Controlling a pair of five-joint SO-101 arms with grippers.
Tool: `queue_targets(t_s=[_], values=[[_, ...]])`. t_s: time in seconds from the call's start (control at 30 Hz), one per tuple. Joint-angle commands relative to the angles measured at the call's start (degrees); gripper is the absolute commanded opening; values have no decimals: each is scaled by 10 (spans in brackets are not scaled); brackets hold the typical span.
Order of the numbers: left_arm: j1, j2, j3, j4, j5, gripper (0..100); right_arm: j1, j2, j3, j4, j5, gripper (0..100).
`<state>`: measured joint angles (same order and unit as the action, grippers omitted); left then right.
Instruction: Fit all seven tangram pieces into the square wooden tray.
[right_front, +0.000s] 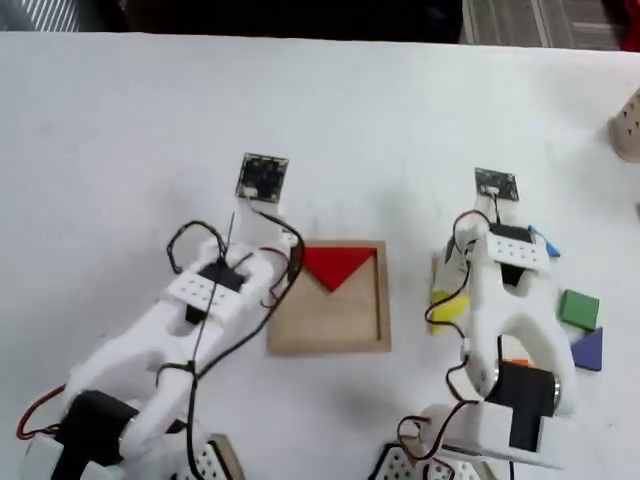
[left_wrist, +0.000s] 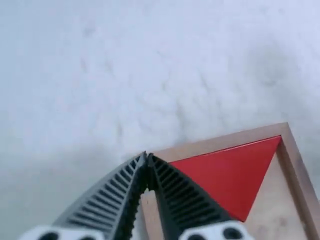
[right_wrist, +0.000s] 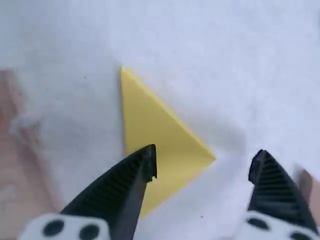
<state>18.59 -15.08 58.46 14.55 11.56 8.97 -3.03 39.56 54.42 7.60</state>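
Note:
The square wooden tray (right_front: 330, 335) lies between the two arms, with a red triangle (right_front: 338, 265) in its far part. In the left wrist view my left gripper (left_wrist: 147, 159) is shut and empty, its tips at the corner of the tray (left_wrist: 225, 141) next to the red triangle (left_wrist: 227, 172). My right gripper (right_wrist: 205, 162) is open just above a yellow triangle (right_wrist: 155, 130) on the table, one finger over the piece and the other beside it. This yellow triangle (right_front: 447, 306) sits right of the tray, partly under the right arm.
Right of the right arm lie a green square (right_front: 578, 308), a purple piece (right_front: 588, 350) and a blue piece (right_front: 545, 243). An orange piece (right_front: 512, 349) peeks out under that arm. A pale wooden object (right_front: 628, 125) stands at the far right edge.

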Motion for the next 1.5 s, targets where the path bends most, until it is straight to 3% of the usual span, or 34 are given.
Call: queue_targets(t_s=[0.0,0.27,0.6,0.9,1.47], values=[[5,-22,-6,-12,2,24,-28,30,-32,34,13,295],[5,-22,-5,-12,2,24,-82,73,-71,86,12,296],[5,-22,-7,0,2,24,-80,75,-70,82,11,291],[5,-22,-7,0,2,24,-86,58,-85,73,14,26],[6,-22,-8,-1,2,24,-152,-131,-7,73,11,19]])
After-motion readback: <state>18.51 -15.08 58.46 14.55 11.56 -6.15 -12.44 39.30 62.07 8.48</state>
